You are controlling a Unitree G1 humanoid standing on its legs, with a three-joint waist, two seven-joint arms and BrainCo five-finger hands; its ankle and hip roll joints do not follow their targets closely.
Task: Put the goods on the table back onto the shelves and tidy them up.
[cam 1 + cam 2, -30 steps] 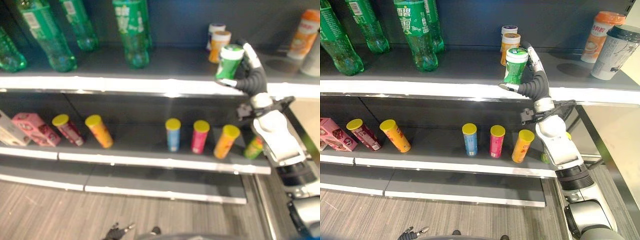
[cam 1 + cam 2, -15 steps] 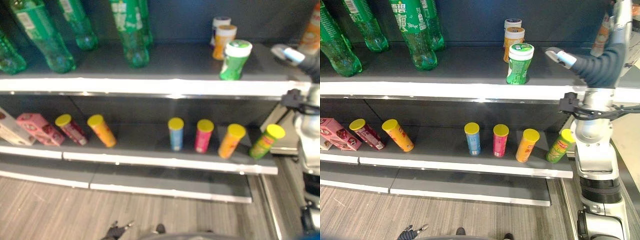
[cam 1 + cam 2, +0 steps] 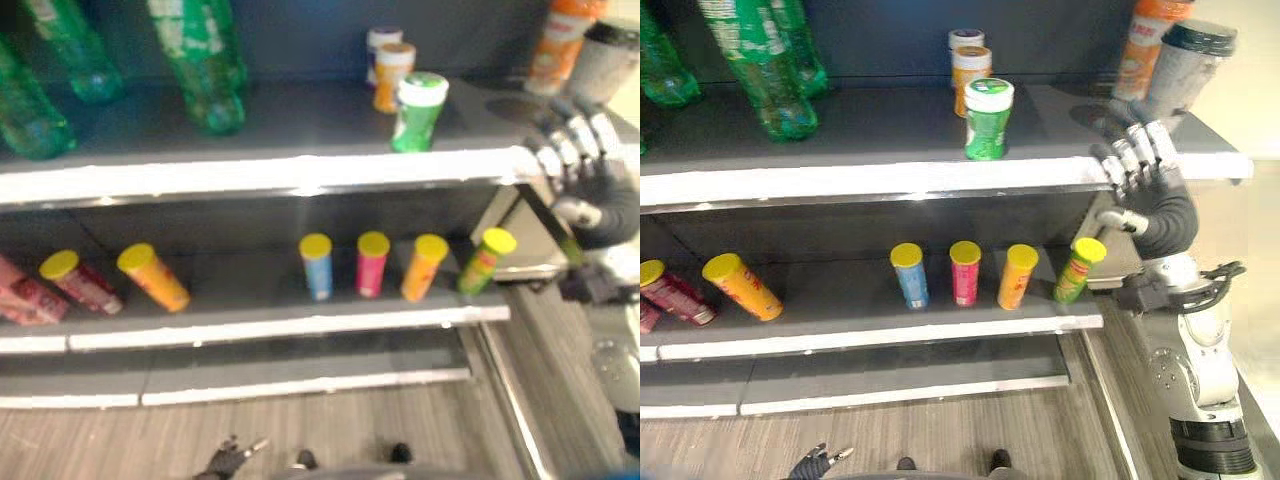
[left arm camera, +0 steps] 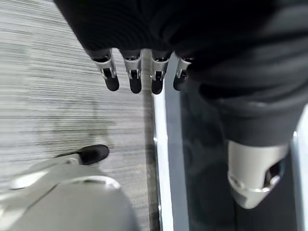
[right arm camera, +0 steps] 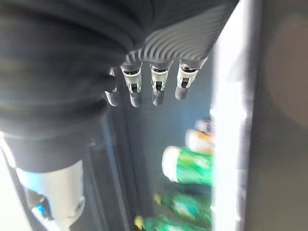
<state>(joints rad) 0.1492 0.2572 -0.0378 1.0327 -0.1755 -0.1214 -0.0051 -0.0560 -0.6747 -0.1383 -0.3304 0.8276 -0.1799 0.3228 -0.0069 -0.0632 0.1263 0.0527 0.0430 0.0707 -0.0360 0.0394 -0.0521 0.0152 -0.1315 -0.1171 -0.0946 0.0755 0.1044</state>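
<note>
Right eye view: hand (image 3: 1145, 185) beside shelf edge (image 3: 1160, 170).

1. The green bottles (image 3: 765, 70) on the upper shelf (image 3: 890, 175) are cut off by the top edge, so their caps cannot be seen.
2. The orange cup (image 3: 1145, 45) at the right is cut at its top too.
3. The pink box (image 3: 25, 298) on the lower shelf (image 3: 870, 330) is cut by the left edge.
4. In the right wrist view the green jar (image 5: 190, 166) is blurred, and its print cannot be told.
</note>
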